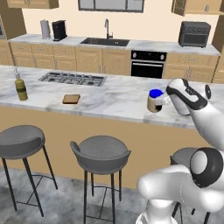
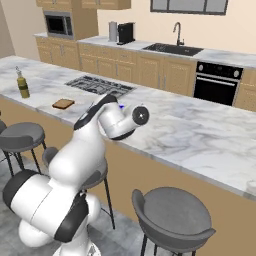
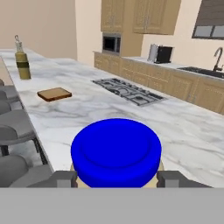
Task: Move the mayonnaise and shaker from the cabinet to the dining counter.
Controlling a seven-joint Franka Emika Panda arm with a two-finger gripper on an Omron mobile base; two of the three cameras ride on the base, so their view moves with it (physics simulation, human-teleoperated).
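Observation:
The mayonnaise (image 1: 154, 100), a squat cream jar with a blue lid (image 3: 116, 151), is upright at the near edge of the dining counter (image 1: 109, 98). I cannot tell whether its bottom rests on the marble or hangs just above it. My gripper (image 1: 160, 101) reaches in from the right and is shut on the jar. In the hand view the two fingertips (image 3: 65, 178) press the jar's body on either side, below the lid. A sliver of the blue lid (image 2: 121, 106) peeks past my wrist in the right base view. The shaker is out of view.
On the counter to the left lie a brown slice (image 1: 71, 99), the gas cooktop (image 1: 72, 79) and a tall olive bottle (image 1: 20, 87). Grey stools (image 1: 101, 153) line the counter's front. Wooden wall cabinets (image 3: 131, 15) hang on the far wall.

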